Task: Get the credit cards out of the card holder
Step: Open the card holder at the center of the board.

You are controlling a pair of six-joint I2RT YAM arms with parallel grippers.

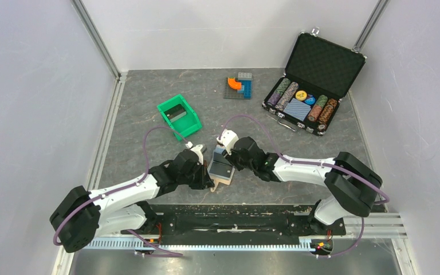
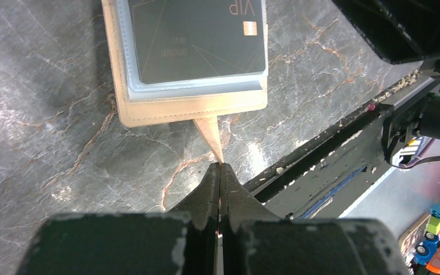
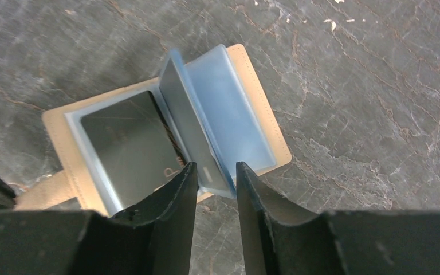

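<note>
With the card holder (image 1: 222, 169) lying spread open on the grey marbled tabletop (image 1: 143, 91), right between my two arms near the front edge, both end effectors are on it.

Left end effector (image 2: 220, 167): jaws fully closed, pinching the tip of the tan strap tab (image 2: 209, 133) that sticks out from the holder's edge. The tab runs straight from the holder to the fingertips.

Right end effector (image 3: 215, 172): jaws narrow, one finger on each side of a light blue pocket leaf (image 3: 206, 109) that stands up off the spread holder. I can't tell if the fingers are actually pressing on the leaf or just bracketing it.

Credit cards: both in their pockets. One dark card (image 3: 127, 143) lies flat in the pocket beside the raised leaf; the left wrist view shows "VIP" lettering and a gold chip on it. A second dark card (image 3: 184, 123) sits inside the raised leaf, tilted up with it, its lower end between my right fingers.

Rest of the tabletop: a green bin (image 1: 179, 116) with something dark inside, beyond the left arm; a few coloured toy blocks (image 1: 239, 86) further back; an open black chip case (image 1: 321, 60) with poker chips (image 1: 283, 93) at far right, well apart from the holder.
</note>
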